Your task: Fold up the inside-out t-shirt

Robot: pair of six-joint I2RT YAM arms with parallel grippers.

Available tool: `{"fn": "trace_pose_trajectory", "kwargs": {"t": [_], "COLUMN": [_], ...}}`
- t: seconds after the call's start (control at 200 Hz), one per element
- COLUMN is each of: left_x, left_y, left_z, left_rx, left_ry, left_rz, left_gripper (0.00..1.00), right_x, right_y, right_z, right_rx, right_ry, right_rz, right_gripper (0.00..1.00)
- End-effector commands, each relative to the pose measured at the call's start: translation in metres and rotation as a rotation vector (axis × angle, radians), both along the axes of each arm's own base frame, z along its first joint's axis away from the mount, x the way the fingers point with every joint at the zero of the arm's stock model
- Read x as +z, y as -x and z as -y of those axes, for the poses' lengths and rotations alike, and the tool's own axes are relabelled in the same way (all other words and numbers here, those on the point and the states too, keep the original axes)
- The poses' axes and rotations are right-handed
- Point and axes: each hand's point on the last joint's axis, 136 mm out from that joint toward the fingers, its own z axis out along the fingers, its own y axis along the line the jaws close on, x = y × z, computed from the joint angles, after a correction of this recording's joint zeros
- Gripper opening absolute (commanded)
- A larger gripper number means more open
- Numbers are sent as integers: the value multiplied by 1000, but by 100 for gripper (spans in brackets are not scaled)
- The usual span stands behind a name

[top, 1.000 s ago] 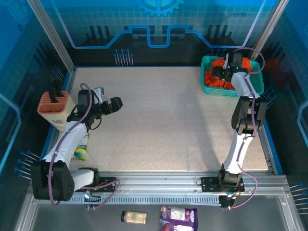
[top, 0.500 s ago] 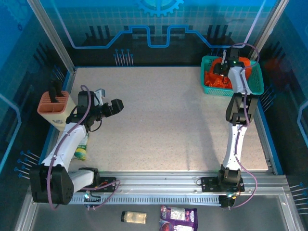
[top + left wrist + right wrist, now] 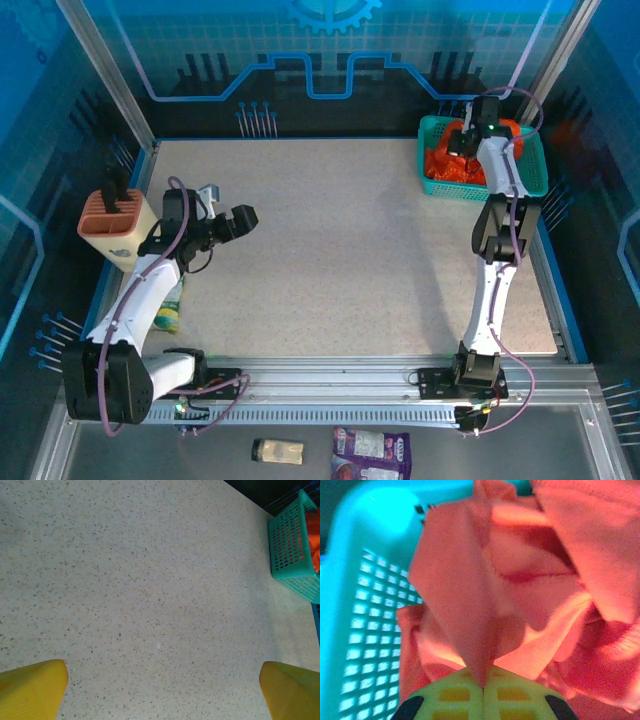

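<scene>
Scanning every view for print and finding nothing readable. Spotting pale markings on the purple packet [image 3: 370, 455] at the bottom centre of the overhead view, too small and blurred for reading. Noting a wordless gear emblem [image 3: 330, 10] at top centre.

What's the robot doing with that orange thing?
It is getting ready to fold an orange t-shirt. The shirt lies crumpled in the teal basket at the far right corner of the table. The right arm's fingers reach into the basket and pinch a fold of the cloth. The left arm's fingers hover wide open over the bare table, holding nothing. No folding is done yet.
</scene>
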Motion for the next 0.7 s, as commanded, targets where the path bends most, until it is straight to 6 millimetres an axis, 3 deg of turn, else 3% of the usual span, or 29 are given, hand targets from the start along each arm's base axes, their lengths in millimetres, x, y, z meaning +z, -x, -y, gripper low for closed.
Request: {"fn": "trace_pose_trajectory", "kwargs": {"t": [0.0, 0.185, 0.435, 0.695], "left_x": [10, 19, 33, 47], "left_y": [-9, -21, -38, -52], "left_z": [11, 19, 36, 53], "left_rx": [-28, -49, -85, -108], "left_ry": [44, 44, 55, 55], "left_rz": [34, 57, 99, 149], "left_gripper": [99, 99, 99, 99], "right_x": [99, 173, 269, 357], "right_y": [17, 48, 102, 164], "right_z": [-4, -20, -63, -153], "right_rx": [4, 7, 72, 265], "right_ry": [13, 20, -82, -196], "right_rz": [171, 303, 477, 645], "right_gripper": [0, 0, 0, 0]}}
